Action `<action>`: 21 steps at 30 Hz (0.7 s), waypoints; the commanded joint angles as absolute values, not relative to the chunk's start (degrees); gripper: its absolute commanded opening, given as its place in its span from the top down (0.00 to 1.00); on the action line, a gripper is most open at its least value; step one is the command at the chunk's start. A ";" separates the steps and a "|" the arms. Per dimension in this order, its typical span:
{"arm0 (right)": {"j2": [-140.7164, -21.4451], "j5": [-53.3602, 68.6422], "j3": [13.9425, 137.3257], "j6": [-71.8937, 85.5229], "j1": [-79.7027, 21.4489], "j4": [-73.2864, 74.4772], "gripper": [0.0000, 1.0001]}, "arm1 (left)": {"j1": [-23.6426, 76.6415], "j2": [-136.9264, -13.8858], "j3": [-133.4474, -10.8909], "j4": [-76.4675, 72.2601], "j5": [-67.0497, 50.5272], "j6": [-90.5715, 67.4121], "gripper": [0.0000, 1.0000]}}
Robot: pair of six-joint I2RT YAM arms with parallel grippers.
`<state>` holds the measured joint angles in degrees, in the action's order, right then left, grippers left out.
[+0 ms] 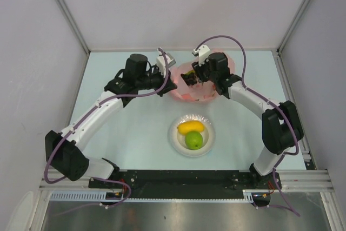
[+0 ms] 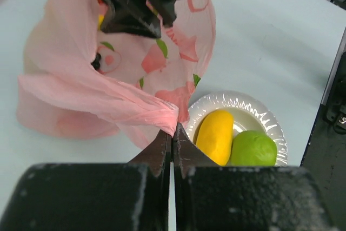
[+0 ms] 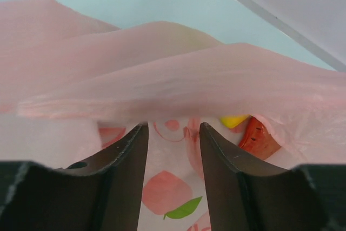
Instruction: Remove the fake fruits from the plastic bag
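table (image 1: 135, 133) pale, walls (image 1: 178, 4) white; left fingers (image 2: 172, 136) pinch plastic bag (image 2: 81, 90), right fingers (image 1: 193, 79) half-apart, grip unclear

White arm links (image 1: 92, 114), black joints (image 1: 136, 66), purple cables (image 1: 238, 45), black pincer fingers (image 2: 157, 158), white wrist cameras (image 1: 201, 51)

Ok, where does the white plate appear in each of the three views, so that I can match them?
Top external: the white plate lies just below centre, on the near side of the pink bag.
Left wrist: white plate at lower right, beside the pink bag.
Right wrist: not in it.
Shared landmark: the pink bag, seen in all three.
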<state>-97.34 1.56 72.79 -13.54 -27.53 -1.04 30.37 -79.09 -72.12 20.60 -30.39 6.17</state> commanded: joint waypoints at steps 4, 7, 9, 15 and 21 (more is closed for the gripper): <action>-105.55 -2.28 78.83 -11.43 -25.85 -2.37 0.60 | 30.67 -74.98 -77.61 23.72 -34.19 12.91 1.00; -109.85 -3.86 81.47 -11.51 -24.44 -3.42 0.61 | 30.67 -73.83 -76.03 24.34 -33.14 14.23 1.00; -112.05 -9.12 82.96 -14.14 -24.26 -6.31 0.60 | 30.67 -73.39 -73.75 24.26 -32.17 14.94 1.00; -108.55 -22.93 81.92 -22.12 -24.43 -18.08 0.56 | 30.67 -72.60 -70.49 23.91 -29.27 17.31 1.00; -102.84 -22.42 81.83 -25.84 -24.08 -15.66 0.49 | 30.67 -74.53 -70.22 22.41 -28.30 16.96 1.00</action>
<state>-109.82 -19.53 79.64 -21.98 -24.16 -12.12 30.37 -74.67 -70.02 24.56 -29.21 15.53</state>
